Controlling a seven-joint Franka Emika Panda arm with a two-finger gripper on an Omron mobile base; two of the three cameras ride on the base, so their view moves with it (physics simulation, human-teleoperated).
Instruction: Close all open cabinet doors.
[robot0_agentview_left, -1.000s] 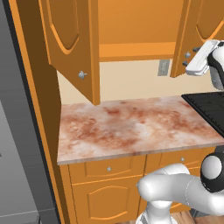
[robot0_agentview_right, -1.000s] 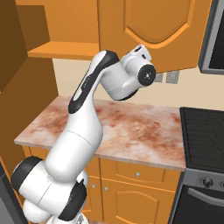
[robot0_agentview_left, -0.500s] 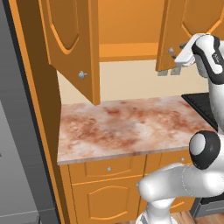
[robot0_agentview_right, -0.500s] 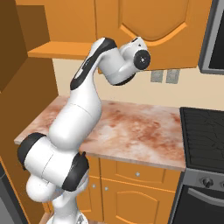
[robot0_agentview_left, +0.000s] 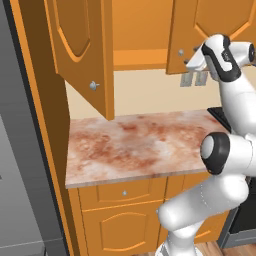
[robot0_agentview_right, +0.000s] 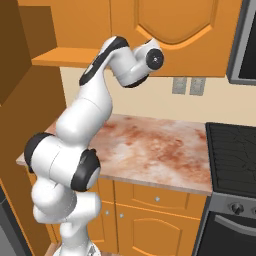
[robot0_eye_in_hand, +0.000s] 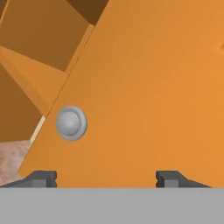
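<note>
A marbled reddish counter (robot0_agentview_left: 140, 145) runs under the open shelf (robot0_agentview_left: 137, 59), and below it sit a drawer front (robot0_agentview_left: 125, 191) and a lower door (robot0_agentview_left: 120, 230), both orange-brown with small silver knobs. On the cream wall (robot0_agentview_right: 150, 100) behind the counter are two grey outlets (robot0_agentview_right: 188, 86) side by side, and to the right a black stovetop (robot0_agentview_right: 232, 157) lies just beside the counter, with a dark oven front (robot0_agentview_right: 227, 227) beneath it. A tall grey appliance (robot0_agentview_left: 20, 165) stands at the far left beyond the orange side panel (robot0_agentview_left: 42, 110).
</note>
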